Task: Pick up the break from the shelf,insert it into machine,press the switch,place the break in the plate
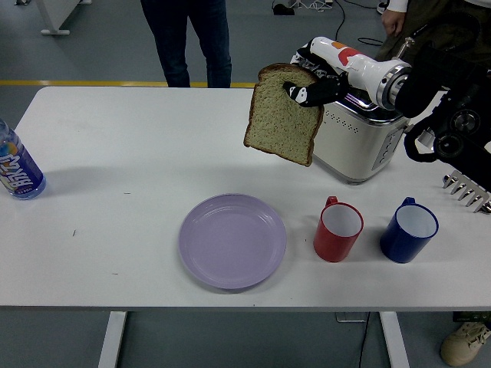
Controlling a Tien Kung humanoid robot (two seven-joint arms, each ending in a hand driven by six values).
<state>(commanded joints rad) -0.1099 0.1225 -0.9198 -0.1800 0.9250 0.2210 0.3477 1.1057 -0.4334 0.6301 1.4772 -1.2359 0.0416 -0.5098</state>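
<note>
We held the bread (281, 115) up in the air with our right hand (308, 90), and our fingers pinched its top edge. The slice hung down, tipped a little, to the left of the toaster (359, 138) and above the table (138, 161). The plate (232, 240) sat lower down and a bit to the left, well apart from the bread. Our left hand was not in the picture.

We think the step was to put the bread on the plate. To do it well, we had to carry the slice over the middle of the plate first. Then we had to go down slowly and lay it flat, so it did not flop off the rim. We should only let go when the bread was low. The red cup (338, 228) and the blue cup (409, 229) stood right of the plate, so our arm needed to pass clear of them. A person stood at the far side and touched nothing
</note>
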